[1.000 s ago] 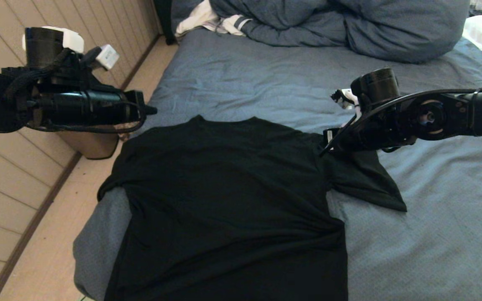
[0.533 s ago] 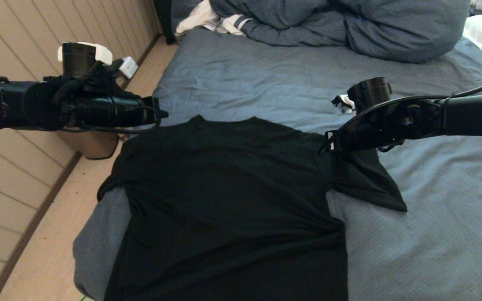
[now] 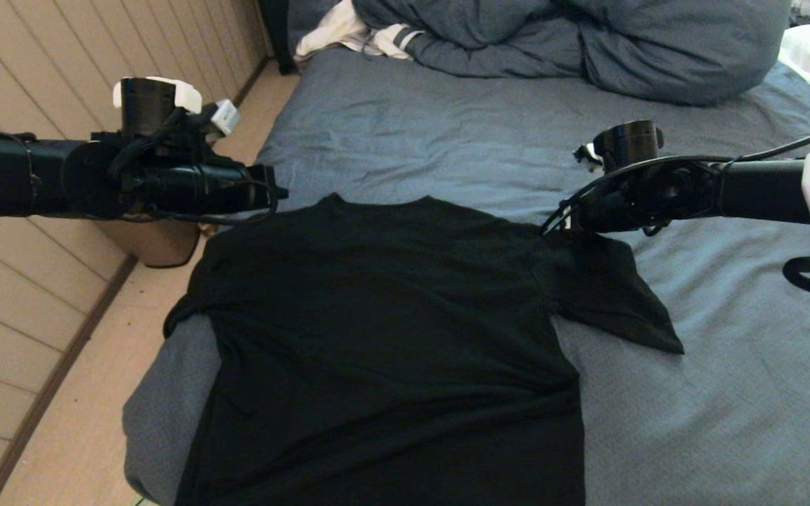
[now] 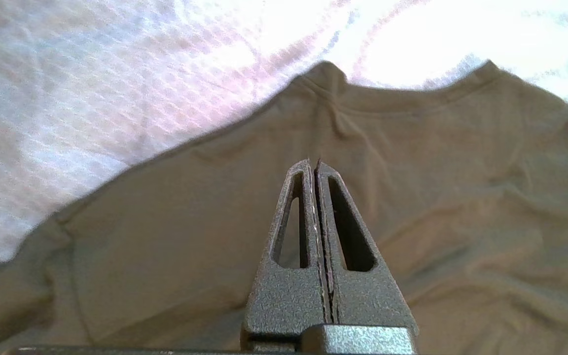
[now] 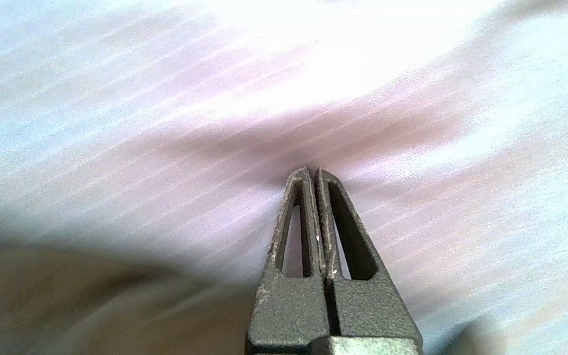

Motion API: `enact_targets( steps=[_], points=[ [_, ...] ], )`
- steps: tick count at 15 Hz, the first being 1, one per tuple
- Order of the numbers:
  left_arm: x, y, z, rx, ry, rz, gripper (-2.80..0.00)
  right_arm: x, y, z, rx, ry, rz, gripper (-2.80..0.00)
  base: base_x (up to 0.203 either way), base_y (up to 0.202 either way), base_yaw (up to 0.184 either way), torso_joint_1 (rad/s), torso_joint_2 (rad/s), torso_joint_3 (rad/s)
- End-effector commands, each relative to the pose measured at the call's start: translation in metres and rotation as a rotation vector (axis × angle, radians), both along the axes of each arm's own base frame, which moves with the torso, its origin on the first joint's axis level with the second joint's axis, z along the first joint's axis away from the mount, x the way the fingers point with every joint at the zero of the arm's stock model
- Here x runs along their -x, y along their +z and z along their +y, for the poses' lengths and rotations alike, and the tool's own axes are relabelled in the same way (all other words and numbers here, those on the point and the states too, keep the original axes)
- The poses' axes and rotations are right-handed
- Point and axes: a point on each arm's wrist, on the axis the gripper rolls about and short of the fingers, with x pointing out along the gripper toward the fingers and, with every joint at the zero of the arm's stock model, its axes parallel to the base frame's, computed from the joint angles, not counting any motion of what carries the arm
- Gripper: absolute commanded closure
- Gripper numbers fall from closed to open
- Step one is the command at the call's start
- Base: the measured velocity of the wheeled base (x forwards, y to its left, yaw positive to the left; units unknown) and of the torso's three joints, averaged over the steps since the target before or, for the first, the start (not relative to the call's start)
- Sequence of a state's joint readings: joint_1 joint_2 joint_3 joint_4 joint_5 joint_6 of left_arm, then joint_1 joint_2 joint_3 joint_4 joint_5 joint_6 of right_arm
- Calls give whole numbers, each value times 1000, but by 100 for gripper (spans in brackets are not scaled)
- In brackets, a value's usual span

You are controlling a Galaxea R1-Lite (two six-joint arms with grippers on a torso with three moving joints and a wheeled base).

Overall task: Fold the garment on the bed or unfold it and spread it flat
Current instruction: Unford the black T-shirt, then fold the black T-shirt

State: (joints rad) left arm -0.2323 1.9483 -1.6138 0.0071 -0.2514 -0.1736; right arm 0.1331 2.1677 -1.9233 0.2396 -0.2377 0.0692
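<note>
1. The garment point(image 3: 384, 337), a black T-shirt with its plain side up, lies spread on the bed point(image 3: 714, 407) and fills the lower centre of the head frame, collar toward the top of the frame and hem running off the bottom edge.
2. One sleeve point(image 3: 609, 295) fans out flat toward centre right; the other shoulder droops over the bed's edge at centre left, above the wooden floor point(image 3: 81, 422).
3. My left gripper point(image 4: 313, 165) sits at the upper left of the head frame, just beyond the shirt's left shoulder. Its two fingers are pressed together with nothing between them. In my left wrist view their tips hang over the shirt's back, below the collar point(image 4: 412, 91), and I cannot tell whether they touch the cloth.
4. My right gripper point(image 5: 312, 172) is at the centre right of the head frame, by the top of the spread sleeve. Its fingers are also closed tight, holding nothing. In my right wrist view the tips point at the pale bed sheet where creases gather into a dark dip, with a dark patch of shirt in the lower left corner.
5. Across the top of the head frame lies a bulky blue duvet point(image 3: 588, 42), with white striped clothing point(image 3: 349, 31) at its left end.
</note>
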Motion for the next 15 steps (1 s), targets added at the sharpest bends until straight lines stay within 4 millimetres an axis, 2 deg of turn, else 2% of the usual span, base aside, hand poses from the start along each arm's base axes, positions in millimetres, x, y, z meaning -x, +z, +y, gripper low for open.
enact_targets(
  steps=[1, 5, 8, 10, 13, 15],
  points=[
    [0, 1, 0, 3, -2, -3, 0, 2, 13, -8, -4, -21, -37, 0, 0, 0, 0, 0, 0, 0],
    [1, 2, 0, 4, -2, -3, 0, 12, 28, -11, -10, -29, -69, 0, 0, 0, 0, 0, 0, 0],
    [-3, -3, 12, 5, 26, 11, 0, 26, 50, -11, -42, -34, -116, 0, 0, 0, 0, 0, 0, 0],
    [-13, -25, 12, 9, 32, 78, 0, 34, 56, -11, -45, -33, -124, 0, 0, 0, 0, 0, 0, 0],
    [-12, -53, 10, 15, -30, 151, 0, 38, 60, -11, -46, -35, -122, 0, 0, 0, 0, 0, 0, 0],
    [-26, -71, 6, 15, -33, 143, 0, 38, 61, -10, -46, -32, -123, 0, 0, 0, 0, 0, 0, 0]
  ],
)
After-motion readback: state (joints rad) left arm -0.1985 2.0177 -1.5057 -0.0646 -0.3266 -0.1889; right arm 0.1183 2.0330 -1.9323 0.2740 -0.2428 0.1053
